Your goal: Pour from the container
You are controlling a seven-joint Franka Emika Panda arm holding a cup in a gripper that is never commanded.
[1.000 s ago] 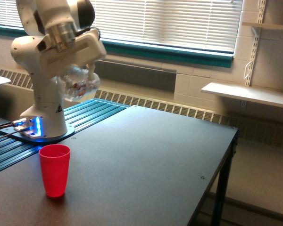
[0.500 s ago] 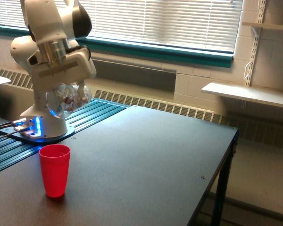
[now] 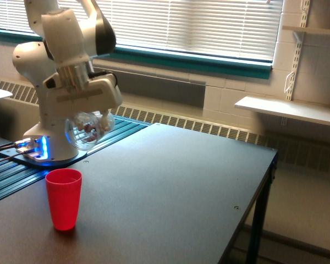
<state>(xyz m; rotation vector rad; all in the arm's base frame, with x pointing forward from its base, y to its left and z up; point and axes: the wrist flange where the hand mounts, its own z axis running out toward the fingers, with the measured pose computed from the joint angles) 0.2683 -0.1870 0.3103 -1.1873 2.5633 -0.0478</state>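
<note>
At the exterior view's left edge my white base (image 3: 49, 148) sits on its dark plate, a blue light (image 3: 42, 147) glowing low on it, with ribbed dark panels running off toward nine o'clock. Just in front of that, at about six o'clock from my hand, the red cup (image 3: 64, 198) stands upright on the dark table (image 3: 176, 187), mouth open to the ceiling.

Above the cup hangs my gripper (image 3: 91, 124), its white body angled down and over. It is pinching the container (image 3: 88, 129) — the clear rounded jar — which is tipped well off upright, its bulge lying toward seven o'clock of my hand. Small reddish and pale bits show through its wall; what they are I cannot make out. The jar hangs clear of the red cup, above it and a little toward one o'clock of its rim, not touching it. My fingers are mostly hidden by the gripper body and the glare on the jar.

Further right the table lies bare and dark out to its far corner at three o'clock. Behind it runs a window with closed blinds (image 3: 192, 22) over a teal sill (image 3: 198, 59), and at the exterior view's right — around two o'clock — a white wall shelf (image 3: 286, 110) juts out.
</note>
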